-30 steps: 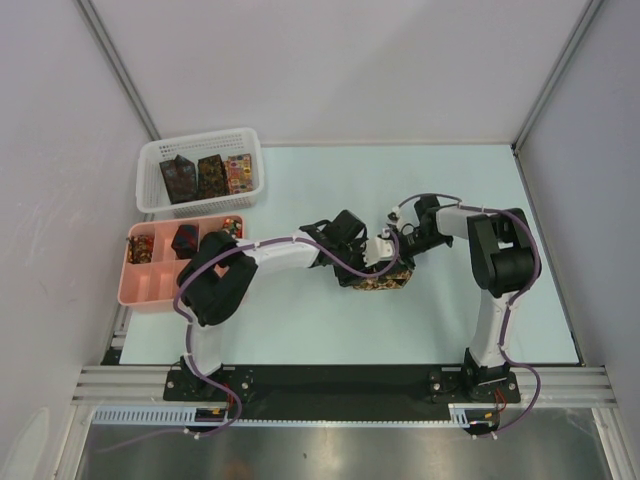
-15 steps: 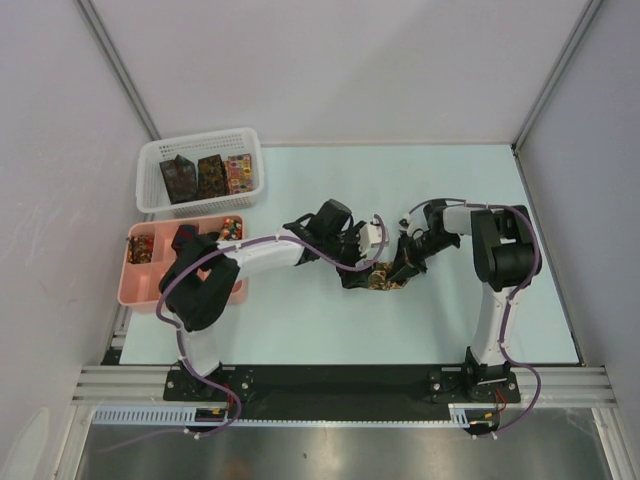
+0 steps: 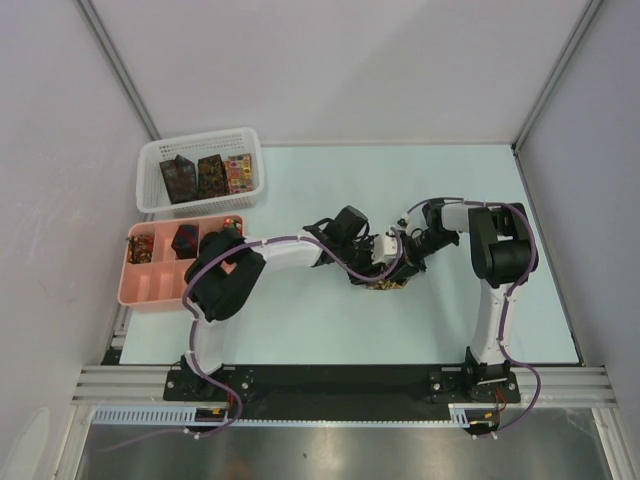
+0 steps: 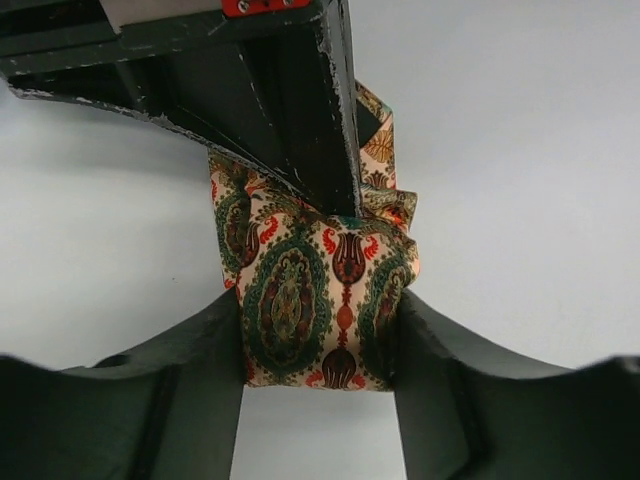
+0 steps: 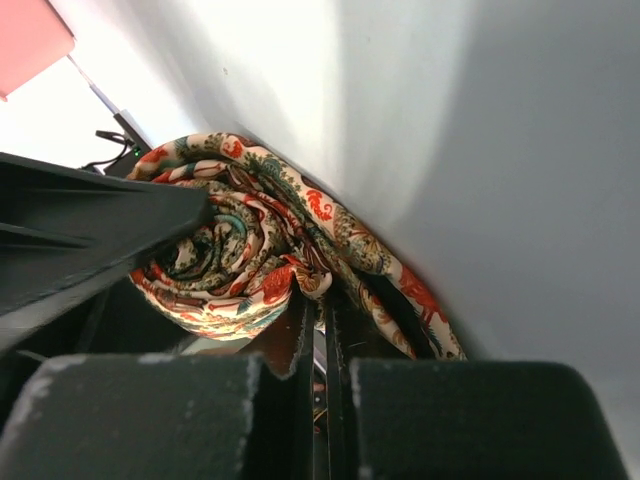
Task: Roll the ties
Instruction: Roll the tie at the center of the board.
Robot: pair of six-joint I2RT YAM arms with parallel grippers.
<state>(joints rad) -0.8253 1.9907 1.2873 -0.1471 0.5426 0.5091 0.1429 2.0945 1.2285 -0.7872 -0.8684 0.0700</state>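
Tie (image 4: 315,300) rolled tight. Left pincer (image 4: 316,335), half open, now closing on roll between its fingers. Right pincer (image 5: 318,298), pressed together, touches roll's outer edge. Likely regrip; winding nearly finished.

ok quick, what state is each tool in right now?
Left tool: half open, closing on the rolled tie.
Right tool: closed, tips tucked into that roll.

Smooth cloth tie (image 4: 310,290); matt plastic left end effector (image 4: 316,340).
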